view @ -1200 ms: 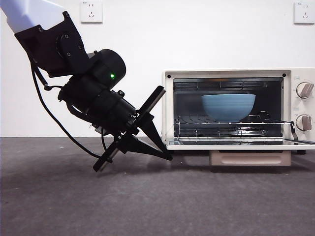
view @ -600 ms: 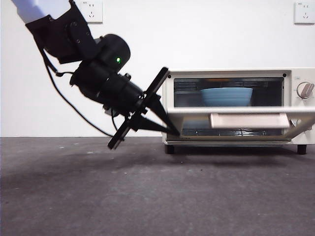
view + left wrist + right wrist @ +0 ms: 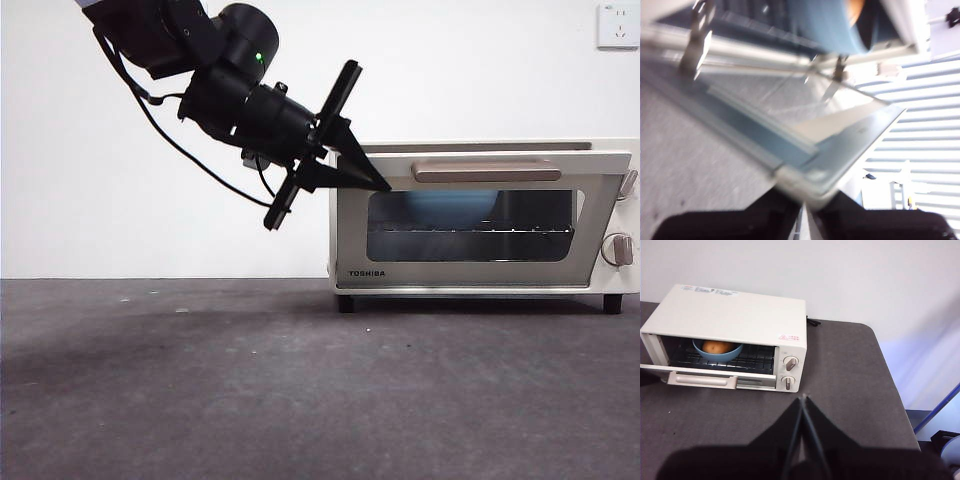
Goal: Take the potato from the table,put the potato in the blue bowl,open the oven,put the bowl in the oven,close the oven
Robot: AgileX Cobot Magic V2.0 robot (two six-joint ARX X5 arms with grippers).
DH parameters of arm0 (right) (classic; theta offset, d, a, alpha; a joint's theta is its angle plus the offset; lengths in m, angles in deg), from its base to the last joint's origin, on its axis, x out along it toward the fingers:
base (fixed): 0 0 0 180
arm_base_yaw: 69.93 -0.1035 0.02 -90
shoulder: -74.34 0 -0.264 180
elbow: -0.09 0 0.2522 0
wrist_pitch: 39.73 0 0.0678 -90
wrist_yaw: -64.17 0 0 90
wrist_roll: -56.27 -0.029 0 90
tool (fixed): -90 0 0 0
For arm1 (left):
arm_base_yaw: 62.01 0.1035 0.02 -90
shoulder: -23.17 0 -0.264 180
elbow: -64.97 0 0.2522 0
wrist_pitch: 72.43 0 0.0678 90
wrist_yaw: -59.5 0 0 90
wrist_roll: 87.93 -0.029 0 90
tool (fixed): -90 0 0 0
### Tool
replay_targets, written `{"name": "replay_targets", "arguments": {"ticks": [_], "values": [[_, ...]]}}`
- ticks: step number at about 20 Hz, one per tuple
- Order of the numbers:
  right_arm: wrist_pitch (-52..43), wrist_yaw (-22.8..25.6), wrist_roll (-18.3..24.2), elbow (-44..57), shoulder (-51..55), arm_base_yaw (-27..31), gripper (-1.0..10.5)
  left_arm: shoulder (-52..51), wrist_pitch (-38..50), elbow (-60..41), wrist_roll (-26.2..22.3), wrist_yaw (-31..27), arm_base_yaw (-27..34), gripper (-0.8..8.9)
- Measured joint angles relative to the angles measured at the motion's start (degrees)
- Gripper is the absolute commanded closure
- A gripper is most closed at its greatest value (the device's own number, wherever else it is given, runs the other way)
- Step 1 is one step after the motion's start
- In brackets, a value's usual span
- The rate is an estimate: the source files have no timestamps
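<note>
The cream oven (image 3: pixel 480 150) stands on the table (image 3: pixel 300 380) at the right, its glass door (image 3: pixel 470 225) tilted almost upright with the beige handle (image 3: pixel 487 172) near the top. My left gripper (image 3: pixel 383 185), shut, touches the door's upper left corner; in the left wrist view that blurred corner (image 3: pixel 812 172) lies just over its jaws (image 3: pixel 802 212). Dimly behind the glass sits the blue bowl (image 3: pixel 450 210), also seen as the bowl (image 3: pixel 717 351) on the rack with the potato (image 3: pixel 716 346) inside. My right gripper (image 3: pixel 802 407) hangs shut, high above the table, away from the oven (image 3: pixel 735 315).
Two knobs (image 3: pixel 789 372) sit on the oven's right side. A black cable (image 3: pixel 812 321) lies behind it. The table's right edge (image 3: pixel 890 385) drops off a little beyond the oven. Wall sockets (image 3: pixel 615 25) are on the white wall.
The oven door has swung up from lying flat open to almost upright. The left gripper has risen and moved right with it, staying at the door's left edge.
</note>
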Motion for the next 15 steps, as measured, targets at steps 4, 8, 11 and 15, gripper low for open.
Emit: {"name": "replay_targets", "arguments": {"ticks": [4, 8, 11, 15], "values": [[0.0, 0.0, 0.0, 0.0, 0.1, 0.0, 9.6, 0.0, -1.2, 2.2, 0.5, -1.6, 1.8, 8.20], [0.0, -0.5, 0.0, 0.0, 0.7, 0.0, 9.6, 0.0, -1.9, 4.3, 0.6, -2.4, 4.9, 8.20], [0.0, -1.7, -0.2, 0.0, 1.4, 0.0, 9.6, 0.0, -2.3, 4.3, 0.7, 0.5, 6.2, 8.20], [0.0, -2.1, -0.4, 0.0, 1.7, 0.0, 9.6, 0.0, -2.4, 4.7, 0.7, 4.7, 6.3, 8.20]]}}
